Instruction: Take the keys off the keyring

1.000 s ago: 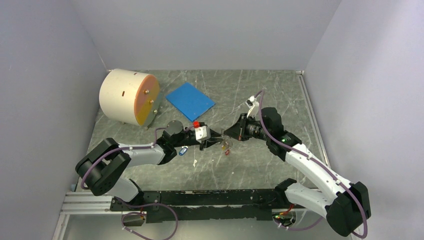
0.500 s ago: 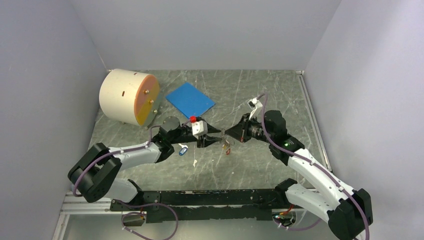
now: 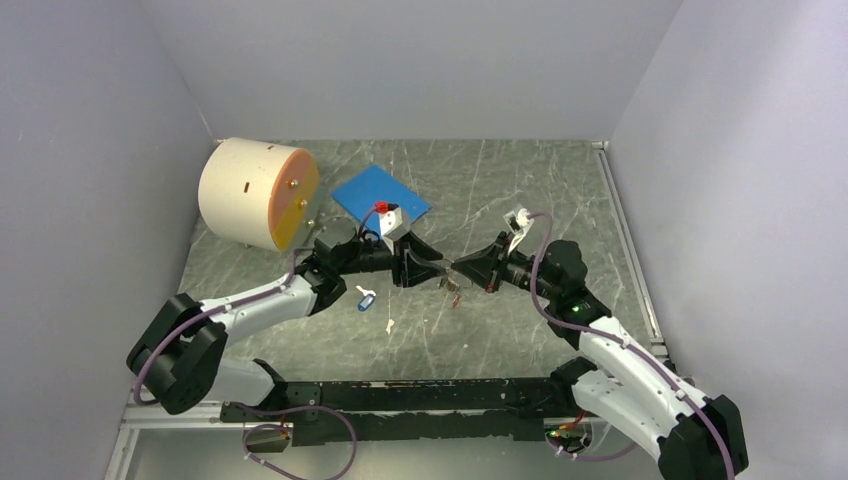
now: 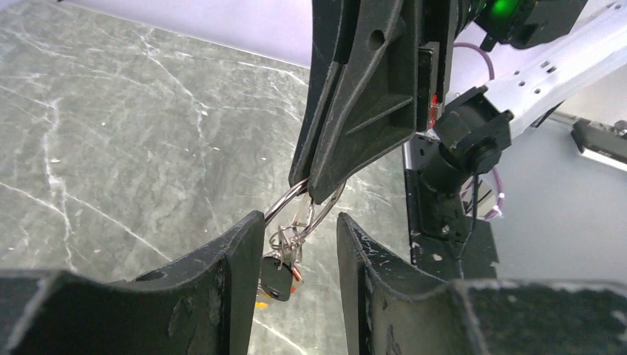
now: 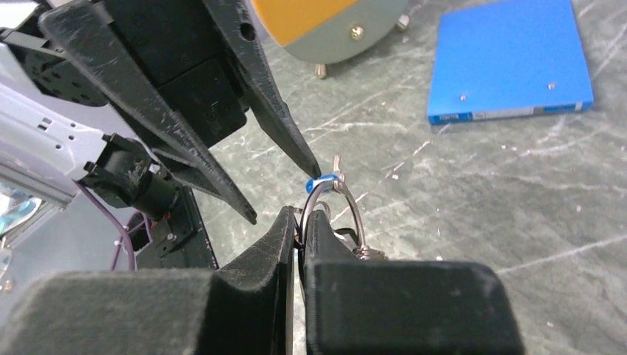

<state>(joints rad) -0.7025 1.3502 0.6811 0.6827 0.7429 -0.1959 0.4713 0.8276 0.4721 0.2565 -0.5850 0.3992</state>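
Right end effector (image 5: 297, 222) clenched on the keyring (image 5: 353, 207), holding it above the table (image 4: 111, 148) so the keys (image 4: 276, 278) hang inside the released left end effector (image 4: 294, 231).

You see a cream drum (image 3: 255, 193) lying on its side in the far left corner of the worktop (image 3: 520, 180), with its orange flat face turned toward the middle. Close beside it on the right, a blue square pad (image 3: 358, 190) lies flat near the far edge. Closer to the near edge, left of the middle, a small blue-and-white tag (image 3: 366, 298) rests on the grey marbled surface. A tiny white piece (image 3: 389, 325) lies near it, not touching.
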